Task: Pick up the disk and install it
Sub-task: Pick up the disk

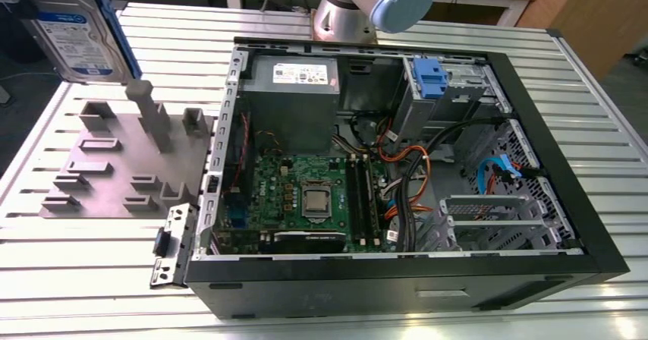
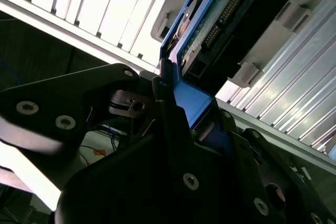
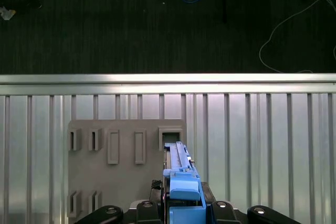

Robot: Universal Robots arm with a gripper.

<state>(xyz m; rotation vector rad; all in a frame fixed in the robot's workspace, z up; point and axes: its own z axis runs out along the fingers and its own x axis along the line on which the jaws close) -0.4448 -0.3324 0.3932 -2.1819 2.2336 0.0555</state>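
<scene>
The disk (image 1: 79, 29), silver-grey with a white-and-blue label and a blue carrier frame, hangs upright in the air at the exterior view's upper left, above the grey fixture plate (image 1: 111, 177). In the first wrist view the disk (image 3: 179, 169) shows edge-on, blue carrier end nearest the camera, over a slot in the plate (image 3: 126, 182). My gripper (image 3: 182, 205) is shut on its blue end. In the second wrist view the dark fingers (image 2: 164, 100) clamp the blue frame of the disk (image 2: 210, 22), whose green circuit board faces the camera.
An open black computer case (image 1: 567, 203) lies on the slatted metal table (image 1: 567, 74), with a motherboard, cables and a drive bay carrying a blue latch (image 1: 430, 78) at its far end. The arm's base (image 1: 354, 10) stands behind the case. Dark floor lies past the table edge (image 3: 168, 80).
</scene>
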